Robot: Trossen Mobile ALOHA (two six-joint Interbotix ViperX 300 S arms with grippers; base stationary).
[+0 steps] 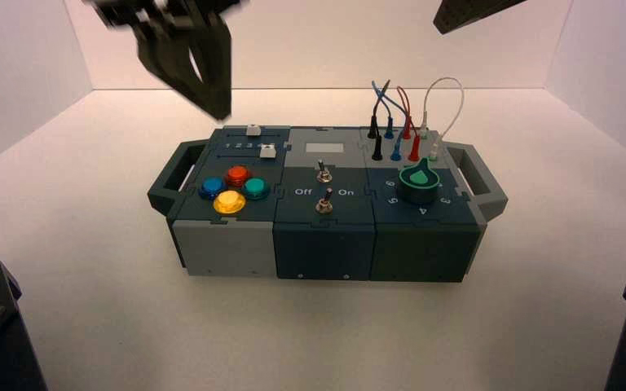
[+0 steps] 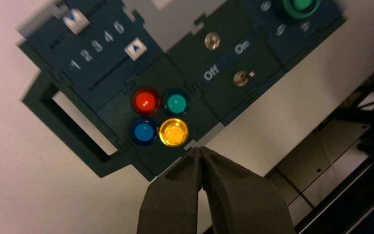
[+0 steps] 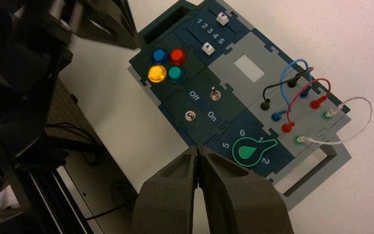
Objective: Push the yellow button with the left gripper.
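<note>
The left pincer (image 2: 200, 150) hangs clenched and empty above the box (image 1: 232, 249), near but apart from the yellow button (image 2: 174, 132), which sits just ahead of its tips. The press looks still undone; lining up and pushing down remain.

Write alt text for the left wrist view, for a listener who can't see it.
The left gripper, fingers shut, points toward the yellow button without covering it. The blue, red and teal-green buttons cluster beside it, near two white sliders and two metal toggle switches.
</note>
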